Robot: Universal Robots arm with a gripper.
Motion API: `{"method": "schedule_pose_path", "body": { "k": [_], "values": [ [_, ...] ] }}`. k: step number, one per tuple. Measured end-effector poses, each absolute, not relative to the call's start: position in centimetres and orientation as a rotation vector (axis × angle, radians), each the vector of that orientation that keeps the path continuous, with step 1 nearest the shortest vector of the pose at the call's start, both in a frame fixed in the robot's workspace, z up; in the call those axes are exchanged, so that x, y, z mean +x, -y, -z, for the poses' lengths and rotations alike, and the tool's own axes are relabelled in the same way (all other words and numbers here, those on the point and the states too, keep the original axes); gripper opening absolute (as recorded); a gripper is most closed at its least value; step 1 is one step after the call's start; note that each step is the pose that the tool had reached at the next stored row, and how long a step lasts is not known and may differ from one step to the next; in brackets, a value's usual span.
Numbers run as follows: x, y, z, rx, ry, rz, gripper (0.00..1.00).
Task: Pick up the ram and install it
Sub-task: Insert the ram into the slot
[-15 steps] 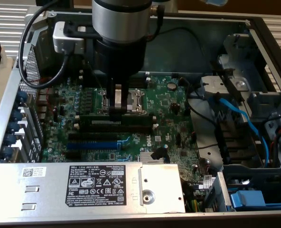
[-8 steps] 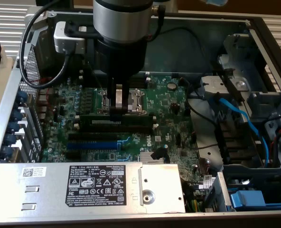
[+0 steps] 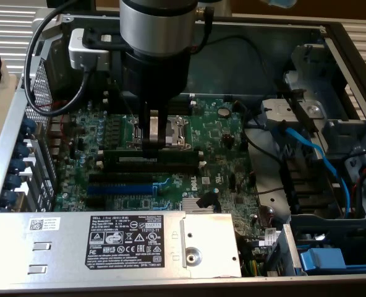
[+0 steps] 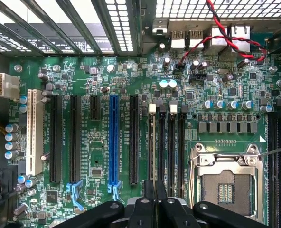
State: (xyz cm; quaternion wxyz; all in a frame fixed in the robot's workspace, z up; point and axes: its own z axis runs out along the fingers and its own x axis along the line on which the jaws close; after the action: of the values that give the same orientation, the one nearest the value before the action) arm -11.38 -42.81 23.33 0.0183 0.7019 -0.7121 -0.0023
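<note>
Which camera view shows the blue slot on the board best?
The wrist view. There the blue slot is seen from straight above, with its whole length and its clip end plain. The exterior view also shows the whole slot, but at a slant, so its details are harder to make out.

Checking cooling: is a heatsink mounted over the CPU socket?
No, the CPU socket lies uncovered, its metal frame and contact field showing.
</note>
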Motion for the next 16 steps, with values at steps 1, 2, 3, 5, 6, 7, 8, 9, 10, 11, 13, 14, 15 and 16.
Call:
{"method": "schedule_pose_path", "body": {
  "k": [1, 2, 3, 5, 6, 7, 8, 9, 10, 11, 13, 14, 15, 16],
  "values": [
    [-11.38, 42.81, -23.33, 2.18, 2.211, 0.007, 0.12],
    [-11.37, 42.81, -23.33, 2.18, 2.211, 0.007, 0.12],
    [-11.37, 42.81, -23.33, 2.181, 2.211, 0.006, 0.12],
    [-11.38, 42.81, -23.33, 2.182, 2.211, 0.005, 0.12],
    [-11.38, 42.81, -23.33, 2.182, 2.211, 0.004, 0.12],
    [-11.38, 42.81, -23.33, 2.182, 2.212, 0.004, 0.12],
    [-11.38, 42.81, -23.33, 2.182, 2.211, 0.003, 0.12],
    [-11.38, 42.81, -23.33, 2.183, 2.211, 0.003, 0.12],
    [-11.38, 42.81, -23.33, 2.183, 2.211, 0.003, 0.12],
    [-11.38, 42.81, -23.33, 2.183, 2.211, 0.002, 0.12],
    [-11.38, 42.81, -23.33, 2.183, 2.211, 0.002, 0.12],
    [-11.38, 42.81, -23.34, 2.183, 2.211, 0.001, 0.12],
    [-11.38, 42.81, -23.33, 2.183, 2.211, 0.001, 0.12],
    [-11.38, 42.81, -23.33, 2.183, 2.21, 0.001, 0.12]
  ]
}}
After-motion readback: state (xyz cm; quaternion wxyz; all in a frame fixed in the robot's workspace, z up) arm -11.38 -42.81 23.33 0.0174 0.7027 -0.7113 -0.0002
